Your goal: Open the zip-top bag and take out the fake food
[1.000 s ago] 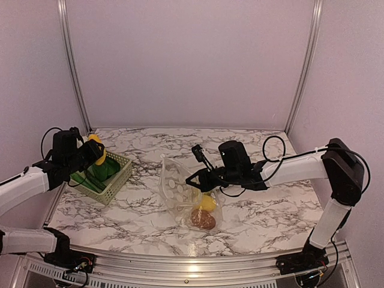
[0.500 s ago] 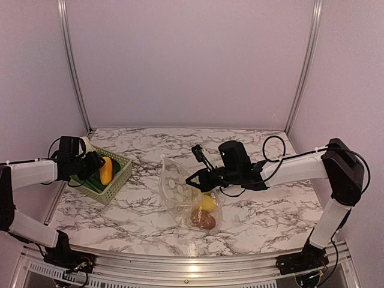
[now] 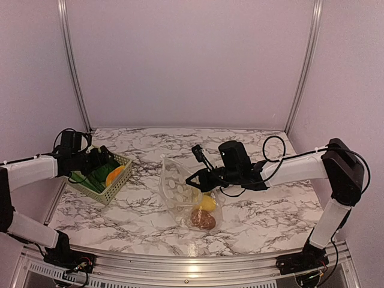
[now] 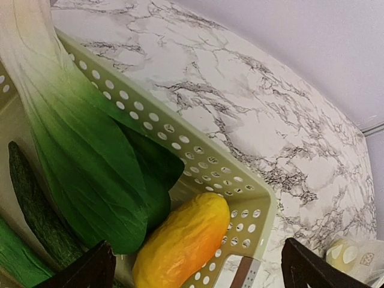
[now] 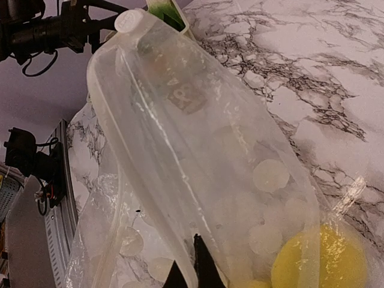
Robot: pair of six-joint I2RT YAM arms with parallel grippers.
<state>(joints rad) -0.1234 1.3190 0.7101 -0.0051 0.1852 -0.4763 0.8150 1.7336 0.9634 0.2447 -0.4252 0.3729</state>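
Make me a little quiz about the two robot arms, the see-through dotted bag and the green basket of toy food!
1. True or false: the left gripper is gripping the orange-yellow plastic toy piece.
2. Which thing sits inside the clear, white-dotted plastic zip-top bag? A) the round yellow toy lemon B) a green leafy vegetable C) a dark green cucumber
3. Fill the gap: the ___ gripper pinches the bag's edge.
Key: 1 false: its jaws stand open and the piece lies in the pale green round-holed plastic basket. 2 A. 3 right: the right gripper is shut on it.
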